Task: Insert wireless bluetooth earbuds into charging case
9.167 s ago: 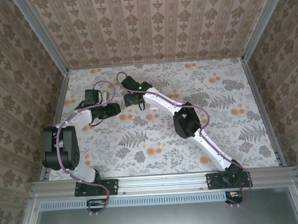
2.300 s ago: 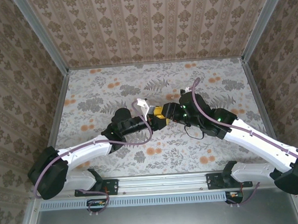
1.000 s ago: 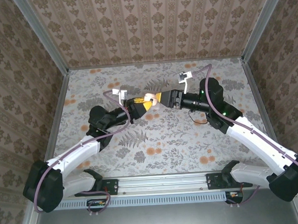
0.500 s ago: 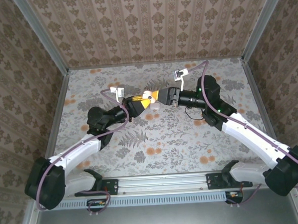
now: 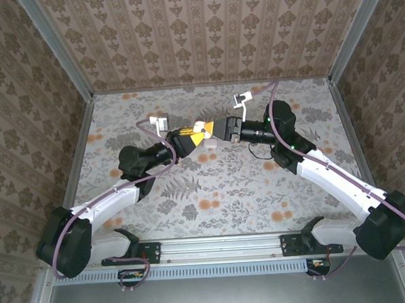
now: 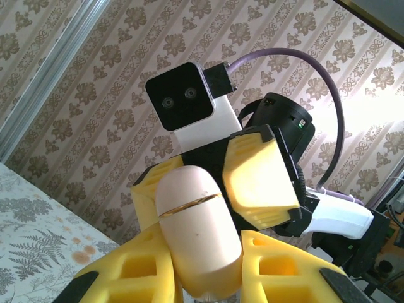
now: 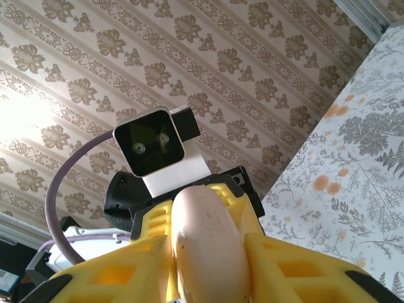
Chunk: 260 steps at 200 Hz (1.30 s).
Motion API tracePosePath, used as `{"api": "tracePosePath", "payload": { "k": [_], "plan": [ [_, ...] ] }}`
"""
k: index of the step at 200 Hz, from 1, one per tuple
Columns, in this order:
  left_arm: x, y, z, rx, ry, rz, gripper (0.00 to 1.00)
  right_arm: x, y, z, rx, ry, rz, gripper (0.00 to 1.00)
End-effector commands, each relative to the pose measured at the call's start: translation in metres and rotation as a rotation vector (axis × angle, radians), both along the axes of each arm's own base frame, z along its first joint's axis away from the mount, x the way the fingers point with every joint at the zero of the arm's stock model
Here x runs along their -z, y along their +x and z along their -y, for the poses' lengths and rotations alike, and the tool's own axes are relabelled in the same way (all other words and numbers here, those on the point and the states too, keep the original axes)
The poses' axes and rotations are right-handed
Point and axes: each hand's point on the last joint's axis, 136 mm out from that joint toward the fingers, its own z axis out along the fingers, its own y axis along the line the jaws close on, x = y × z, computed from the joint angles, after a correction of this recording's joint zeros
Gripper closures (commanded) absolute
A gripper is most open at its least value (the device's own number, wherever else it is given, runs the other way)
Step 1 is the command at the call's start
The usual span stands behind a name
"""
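The charging case (image 5: 206,136) is a smooth white pebble with a thin seam around its shut lid. It hangs in mid-air above the far middle of the table. My left gripper (image 5: 196,134) is shut on its lower half, yellow fingers (image 6: 136,262) on either side of the case (image 6: 201,233). From the opposite side my right gripper (image 5: 219,131) is closing on the lid end. In the right wrist view its fingers (image 7: 287,265) stand on either side of the case (image 7: 205,243). The earbuds are hidden.
The floral table top (image 5: 225,191) lies well below both grippers. Patterned walls (image 5: 203,36) and metal corner posts (image 5: 56,47) enclose the back and sides. Purple cables loop off both wrists.
My right gripper's jaws have narrowed around the case's lid end. Both grippers have drifted slightly left and toward the back wall, with the case still between them.
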Motion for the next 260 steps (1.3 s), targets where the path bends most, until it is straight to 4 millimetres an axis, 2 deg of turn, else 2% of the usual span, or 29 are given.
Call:
{"api": "tracePosePath", "payload": {
  "k": [1,31,60,74,113,131,151,181,224,260],
  "plan": [
    [-0.015,-0.002,-0.001,0.021,-0.025,0.036,0.97,-0.010,-0.007,-0.004,-0.055,0.034,0.041,0.65],
    [-0.015,-0.001,0.001,0.032,-0.026,0.033,0.97,-0.007,-0.007,-0.005,-0.061,0.032,0.035,0.64],
    [-0.014,-0.001,0.001,0.036,-0.020,0.036,0.94,-0.007,-0.008,-0.005,-0.067,0.030,0.050,0.73],
    [-0.012,-0.001,0.000,0.034,-0.010,0.038,0.86,-0.007,-0.009,-0.004,-0.070,0.023,0.067,0.78],
    [0.000,0.004,-0.014,-0.029,0.070,0.020,0.49,-0.003,-0.014,0.008,-0.035,-0.066,0.148,0.86],
    [0.010,0.007,-0.023,-0.074,0.157,-0.001,0.41,-0.002,-0.017,0.014,-0.016,-0.119,0.197,0.88],
    [0.013,-0.008,-0.026,-0.057,0.233,0.058,0.39,0.001,-0.021,0.017,-0.016,-0.156,0.234,0.88],
    [0.005,-0.030,-0.025,0.029,0.253,0.146,0.39,0.003,-0.025,0.017,-0.037,-0.169,0.258,0.88],
    [-0.001,-0.037,-0.011,0.086,0.216,0.155,0.40,-0.001,-0.028,0.014,-0.052,-0.131,0.271,0.89],
    [-0.005,-0.033,0.000,0.106,0.183,0.148,0.42,-0.003,-0.029,0.013,-0.061,-0.116,0.266,0.89]
  ]
}}
